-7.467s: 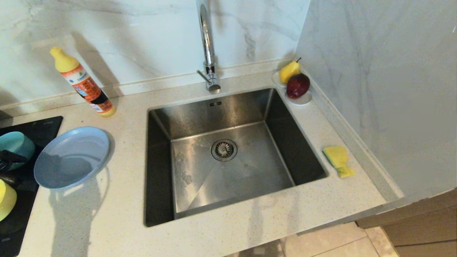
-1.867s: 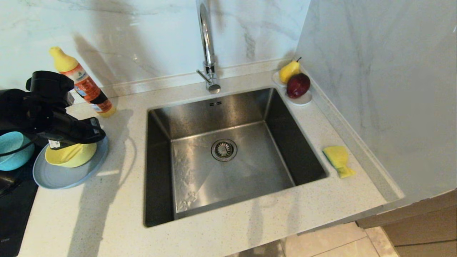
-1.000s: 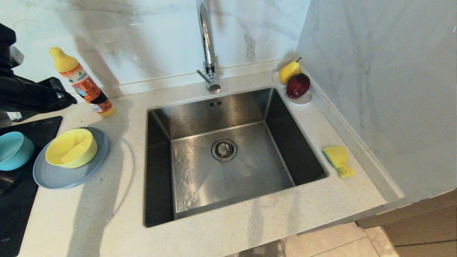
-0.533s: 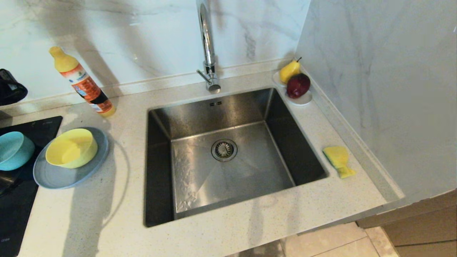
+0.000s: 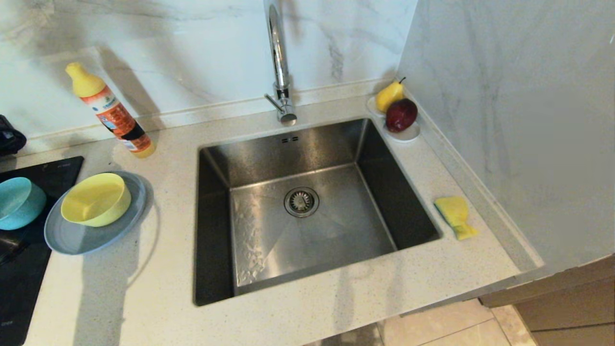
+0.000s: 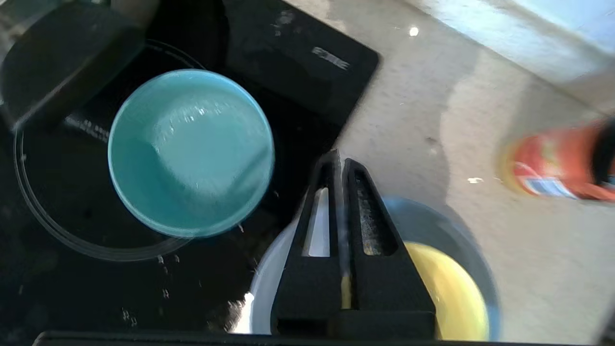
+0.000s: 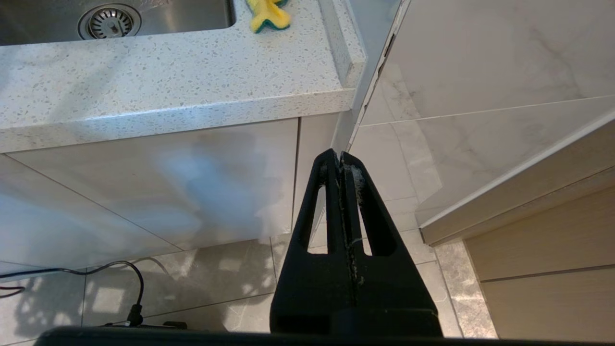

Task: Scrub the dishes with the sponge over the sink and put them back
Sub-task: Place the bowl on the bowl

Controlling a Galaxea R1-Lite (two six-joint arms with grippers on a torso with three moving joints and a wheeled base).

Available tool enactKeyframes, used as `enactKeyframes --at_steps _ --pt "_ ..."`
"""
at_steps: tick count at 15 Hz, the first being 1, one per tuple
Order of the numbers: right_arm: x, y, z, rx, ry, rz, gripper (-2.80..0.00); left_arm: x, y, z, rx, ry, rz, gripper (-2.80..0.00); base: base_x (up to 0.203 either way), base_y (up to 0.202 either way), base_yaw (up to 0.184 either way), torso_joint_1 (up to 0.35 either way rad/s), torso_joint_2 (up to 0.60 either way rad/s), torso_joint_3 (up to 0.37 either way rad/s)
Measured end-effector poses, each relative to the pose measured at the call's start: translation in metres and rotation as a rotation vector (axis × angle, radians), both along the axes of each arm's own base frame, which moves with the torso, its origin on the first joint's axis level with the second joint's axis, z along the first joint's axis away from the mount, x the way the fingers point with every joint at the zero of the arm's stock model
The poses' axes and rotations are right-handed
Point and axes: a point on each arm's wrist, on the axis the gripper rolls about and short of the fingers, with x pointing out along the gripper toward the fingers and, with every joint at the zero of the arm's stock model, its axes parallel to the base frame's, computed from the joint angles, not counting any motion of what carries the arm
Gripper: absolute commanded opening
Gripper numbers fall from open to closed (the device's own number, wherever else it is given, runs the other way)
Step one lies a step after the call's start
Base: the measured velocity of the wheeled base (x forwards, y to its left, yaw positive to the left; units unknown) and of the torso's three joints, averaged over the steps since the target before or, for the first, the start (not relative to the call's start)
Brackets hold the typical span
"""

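1. The left gripper (image 6: 340, 161) hovers above the far left of the speckled white tabletop (image 5: 158, 269), its fingers pressed together on nothing.
2. The yellow-green bowl (image 5: 96, 199) sits in the wide grey-blue plate (image 5: 72, 240), left of the stainless steel sink (image 5: 307, 206).
3. The small teal bowl (image 5: 17, 202) rests on the black cooktop (image 5: 24, 269), just left of the plate.
4. The yellow sponge (image 5: 455, 216) lies right of the sink.
5. The right gripper (image 7: 340, 158) hovers higher than the tabletop, out past its front edge, its fingers closed and empty.

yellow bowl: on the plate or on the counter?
On the plate: the yellow bowl sits upright inside the grey-blue plate, left of the sink.
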Motion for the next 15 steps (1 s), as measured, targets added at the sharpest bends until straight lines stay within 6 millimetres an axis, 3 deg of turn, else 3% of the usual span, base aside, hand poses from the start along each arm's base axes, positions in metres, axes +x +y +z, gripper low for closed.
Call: enactKeyframes --at_steps 6,15 --pt "0.0 0.0 0.0 0.0 0.0 0.0 -2.8 0.036 0.032 -0.028 0.031 -0.038 0.007 0.0 0.0 0.0 0.0 0.0 0.0 0.0" --pt "0.0 0.0 0.0 0.0 0.0 0.0 -2.8 0.058 0.061 -0.072 0.001 -0.025 -0.018 0.0 0.0 0.0 0.0 0.0 0.0 0.0"
